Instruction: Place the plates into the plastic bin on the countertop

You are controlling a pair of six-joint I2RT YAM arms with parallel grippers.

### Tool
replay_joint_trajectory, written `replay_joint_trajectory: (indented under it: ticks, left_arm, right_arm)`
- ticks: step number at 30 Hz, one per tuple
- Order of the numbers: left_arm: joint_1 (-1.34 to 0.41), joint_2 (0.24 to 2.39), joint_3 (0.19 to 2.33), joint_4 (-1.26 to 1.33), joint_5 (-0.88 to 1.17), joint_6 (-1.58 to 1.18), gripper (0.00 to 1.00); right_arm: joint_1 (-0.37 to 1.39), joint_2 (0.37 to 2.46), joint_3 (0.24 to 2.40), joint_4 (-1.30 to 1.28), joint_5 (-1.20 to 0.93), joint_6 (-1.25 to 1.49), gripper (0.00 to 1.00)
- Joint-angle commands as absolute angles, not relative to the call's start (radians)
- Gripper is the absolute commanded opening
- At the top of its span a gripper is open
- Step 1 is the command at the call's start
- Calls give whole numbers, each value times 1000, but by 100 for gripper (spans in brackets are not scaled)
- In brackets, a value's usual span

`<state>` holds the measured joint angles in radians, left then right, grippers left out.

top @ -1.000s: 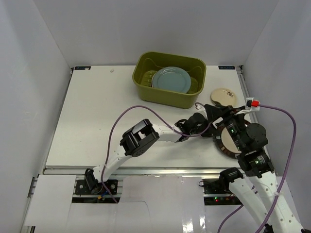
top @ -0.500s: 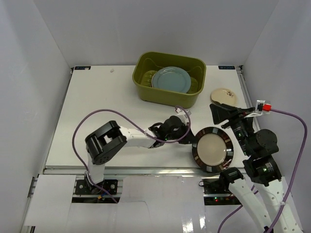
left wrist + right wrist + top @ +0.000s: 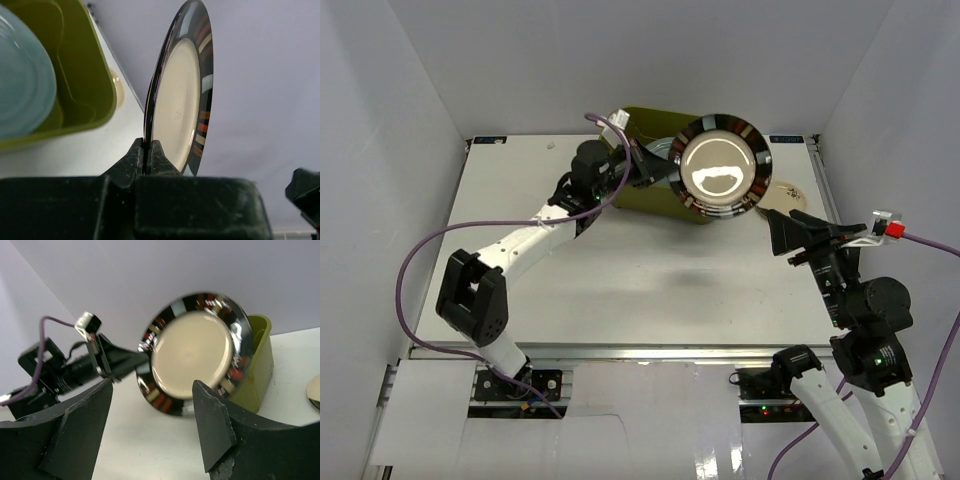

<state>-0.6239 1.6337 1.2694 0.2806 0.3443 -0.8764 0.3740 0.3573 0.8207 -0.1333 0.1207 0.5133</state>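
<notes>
My left gripper is shut on the rim of the dark-rimmed beige plate and holds it tilted up in the air over the front right of the olive-green plastic bin. The left wrist view shows the plate edge-on, pinched between the fingers, with the bin and a blue-grey plate inside it to the left. My right gripper is open and empty, off to the right of the bin; its view faces the held plate. A small cream plate lies on the white countertop right of the bin.
White walls close in the countertop at the back and both sides. A metal rail runs along the front edge. The left arm's purple cable loops over the left part of the countertop. The right arm's cable hangs at the far right.
My left gripper has lifted the dark-rimmed plate from the front right of the countertop up and back to above the bin. The right gripper has stayed open and risen a little.
</notes>
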Motion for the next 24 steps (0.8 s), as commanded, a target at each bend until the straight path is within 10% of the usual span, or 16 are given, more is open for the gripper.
replay_joint_trajectory:
  ticks: [1, 24]
  left_arm:
    - [-542, 1647, 1409, 315, 390, -920, 0]
    - [-364, 2085, 1847, 6, 362, -828, 0]
  right_arm:
    - [373, 374, 818, -124, 140, 492, 71]
    - [373, 420, 730, -121, 152, 489, 71]
